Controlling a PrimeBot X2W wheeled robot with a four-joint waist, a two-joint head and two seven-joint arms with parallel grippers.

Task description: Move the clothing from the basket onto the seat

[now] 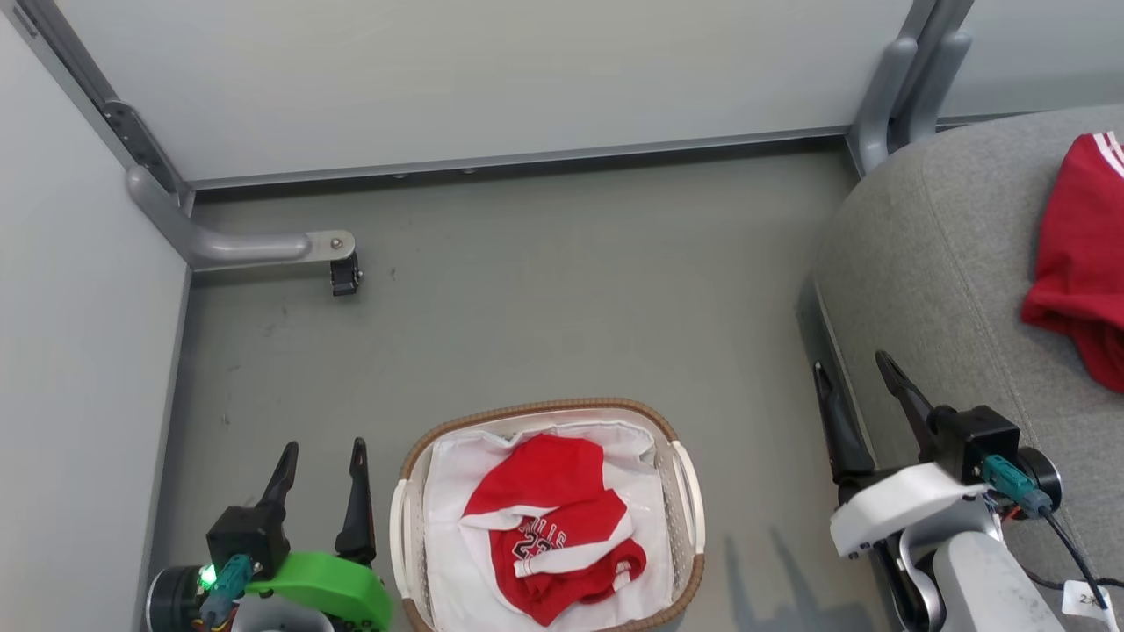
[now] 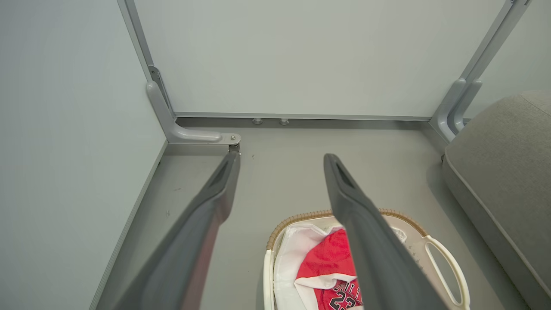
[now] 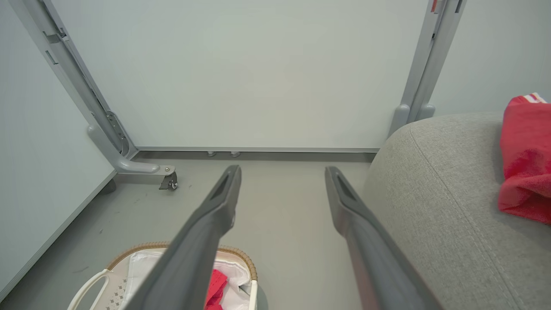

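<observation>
two dark fingers of the left gripper [image 1: 323,448] are seen at the lower left of the head view, spread apart with nothing held between them, rising from a green wrist cover [image 1: 325,584]. the right gripper [image 1: 850,362] is seen at the lower right above a white wrist cover [image 1: 887,509]; its fingers are likewise parted and empty, and their tips are shown against the near edge of the seat [image 1: 931,263]. between the two grippers, the basket [image 1: 544,406] is set on the grey floor [image 1: 562,290], just beside the left gripper and apart from the seat. the clothing [image 1: 553,518] is bunched inside the basket on the white liner [image 1: 452,500]; white bands and printed numerals are shown on its red fabric. it is touched by neither gripper. a second red garment [image 1: 1084,254] with thin white stripes is laid on the seat at the right edge of the head view, well apart from the basket. pale partition panels [image 1: 492,79] are stood behind the floor, and a grey caster foot [image 1: 344,274] is fixed at the left panel's base. in the left wrist view the basket is partly hidden behind one finger.
</observation>
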